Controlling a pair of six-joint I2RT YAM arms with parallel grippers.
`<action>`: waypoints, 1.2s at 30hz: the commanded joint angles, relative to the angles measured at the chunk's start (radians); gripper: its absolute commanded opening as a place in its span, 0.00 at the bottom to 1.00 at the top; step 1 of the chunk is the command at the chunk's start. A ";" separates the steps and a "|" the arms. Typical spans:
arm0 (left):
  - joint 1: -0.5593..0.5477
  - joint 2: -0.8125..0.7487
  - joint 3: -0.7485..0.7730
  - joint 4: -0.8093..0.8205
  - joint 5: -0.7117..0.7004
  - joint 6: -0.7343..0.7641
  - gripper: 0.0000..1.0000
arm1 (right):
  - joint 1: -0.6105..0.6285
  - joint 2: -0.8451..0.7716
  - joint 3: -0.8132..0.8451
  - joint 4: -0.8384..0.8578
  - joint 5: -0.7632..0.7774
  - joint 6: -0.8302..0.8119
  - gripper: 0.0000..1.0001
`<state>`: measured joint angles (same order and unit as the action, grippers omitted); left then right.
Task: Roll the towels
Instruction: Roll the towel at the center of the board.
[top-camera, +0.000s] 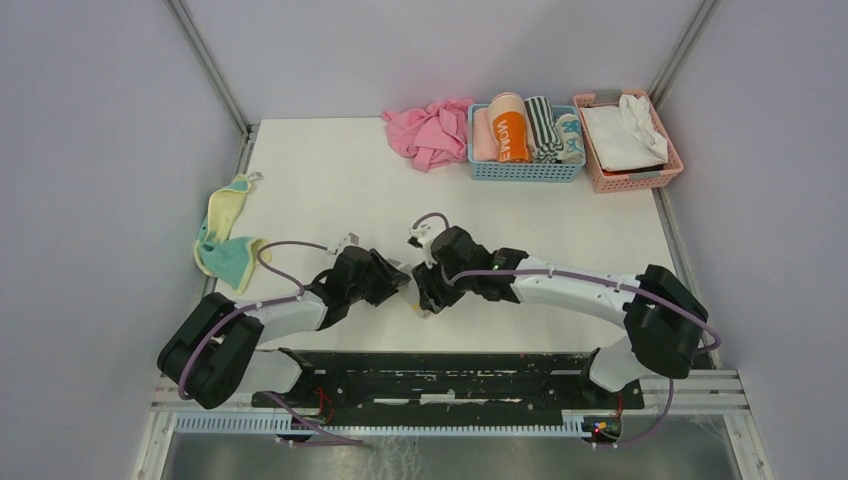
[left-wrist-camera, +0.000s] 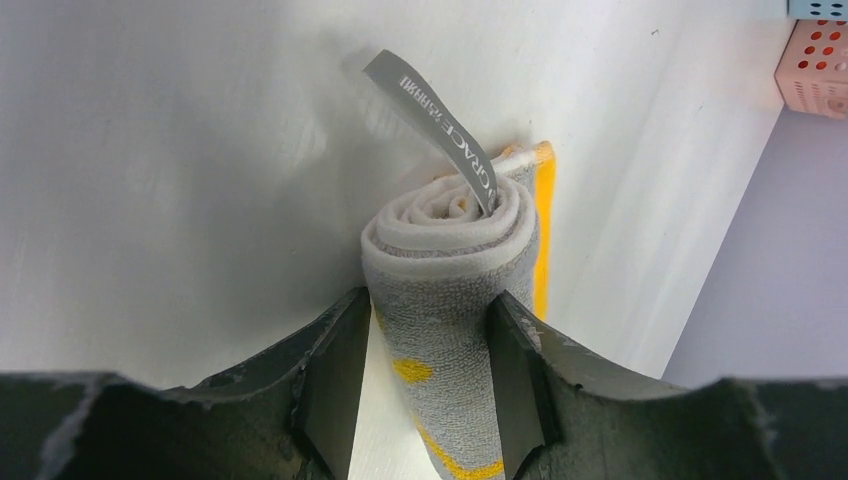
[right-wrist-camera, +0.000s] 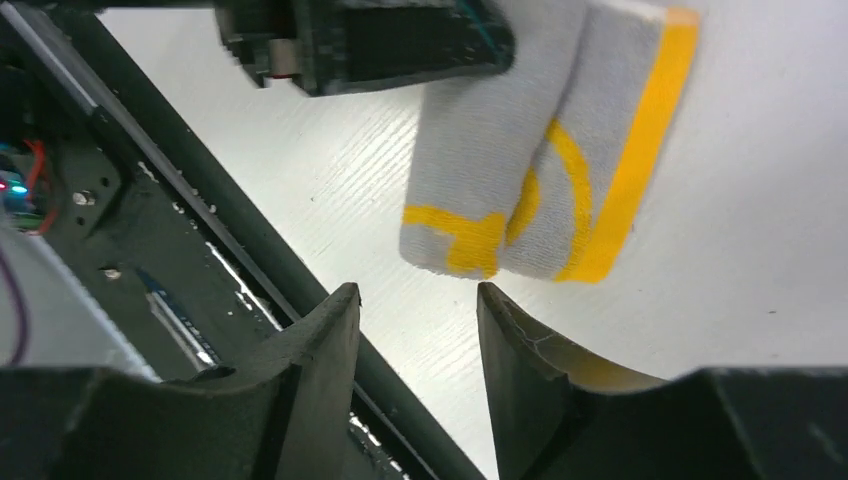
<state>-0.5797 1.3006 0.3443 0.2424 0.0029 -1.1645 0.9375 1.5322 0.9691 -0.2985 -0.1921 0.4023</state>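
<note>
Clasping: left gripper (left-wrist-camera: 430, 305), jaws half closed across rolled light grey terry towel with yellow marks (left-wrist-camera: 450, 260); at white table (top-camera: 330, 180) near edge
Idle tool: right gripper (right-wrist-camera: 415, 290), jaws parted, empty; roll's free end just ahead, apart
Long axis: gripper to gripper; left arm nearer

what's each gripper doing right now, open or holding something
Left gripper: closed on the rolled light grey terry towel with yellow marks.
Right gripper: open, holding nothing.

Grey loop tag (left-wrist-camera: 440, 125) at 12 o'clock end of rolled grey towel (left-wrist-camera: 455, 300): "GRACE", remaining characters unreadable. Orange roll (top-camera: 509, 130) in blue basket (top-camera: 525, 172), 1 o'clock: white lettering, illegible.
</note>
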 joint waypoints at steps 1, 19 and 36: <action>-0.017 0.049 0.011 -0.076 -0.049 0.048 0.55 | 0.136 -0.013 0.052 -0.068 0.411 -0.123 0.56; -0.048 0.035 -0.009 -0.089 -0.088 -0.004 0.57 | 0.294 0.286 0.181 -0.138 0.642 -0.122 0.48; -0.045 -0.282 -0.086 -0.080 -0.047 -0.098 0.83 | -0.071 0.134 -0.279 0.487 -0.290 0.196 0.17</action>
<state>-0.6216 1.0828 0.2665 0.1501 -0.0402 -1.2251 0.9684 1.6241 0.8192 -0.0181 -0.1303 0.4419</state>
